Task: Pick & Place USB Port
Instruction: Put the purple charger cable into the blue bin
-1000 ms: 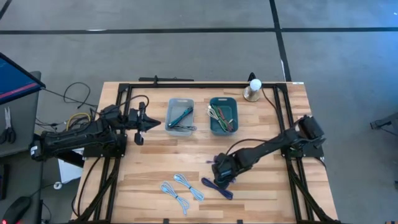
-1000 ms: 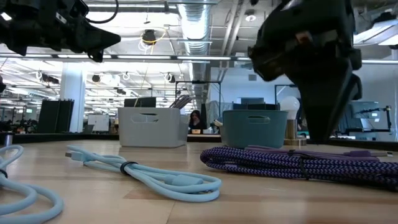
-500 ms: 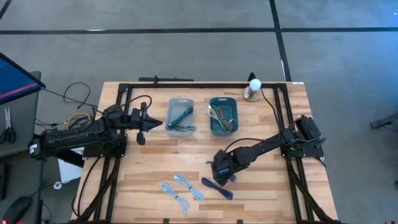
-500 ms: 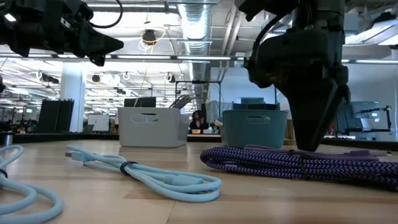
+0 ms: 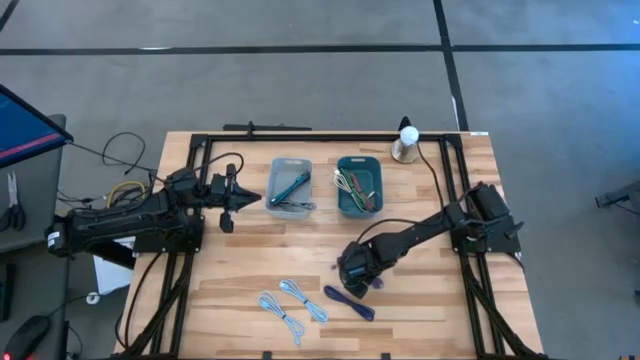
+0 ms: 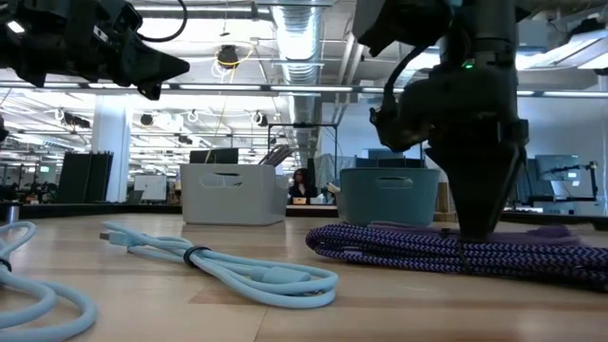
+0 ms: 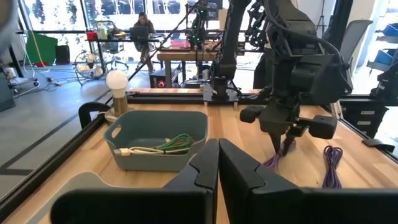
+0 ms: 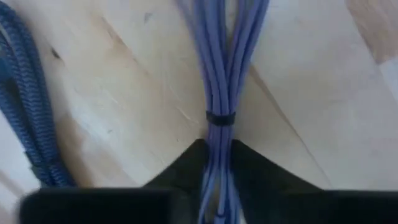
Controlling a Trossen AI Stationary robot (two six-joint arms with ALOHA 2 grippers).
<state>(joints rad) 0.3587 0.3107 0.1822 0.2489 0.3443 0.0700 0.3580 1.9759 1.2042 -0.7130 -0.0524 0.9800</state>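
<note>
A lilac cable bundle (image 8: 221,62) with a black tie (image 8: 219,118) lies flat on the wooden table. My right gripper (image 8: 217,146) is down on it at the table's middle (image 5: 358,275), still slightly open around the bundle. A dark purple braided cable (image 5: 350,302) lies just beside it, toward the near edge (image 6: 408,249). My left gripper (image 5: 245,198) hangs shut in the air left of the grey bin (image 5: 290,187). In the left wrist view its fingers (image 7: 217,162) are together. My right gripper is about to pinch the lilac cable bundle between its two fingers (image 8: 186,165), just beside the black tie (image 8: 219,119) near the bundle's middle. It comes from above, pointing down (image 6: 465,233), one finger on each side of the strands. The bundle lies on the table.
A teal bin (image 5: 360,185) with green and white cables stands next to the grey bin, which holds a teal cable. Two light blue cables (image 5: 292,308) lie near the table's near edge. A lamp (image 5: 408,143) stands at the far edge. Black frame rails run along both sides.
My right gripper has moved a little toward the table's left and come down until its fingertips reach the lilac cable on the table. The cables have stayed where they were.
</note>
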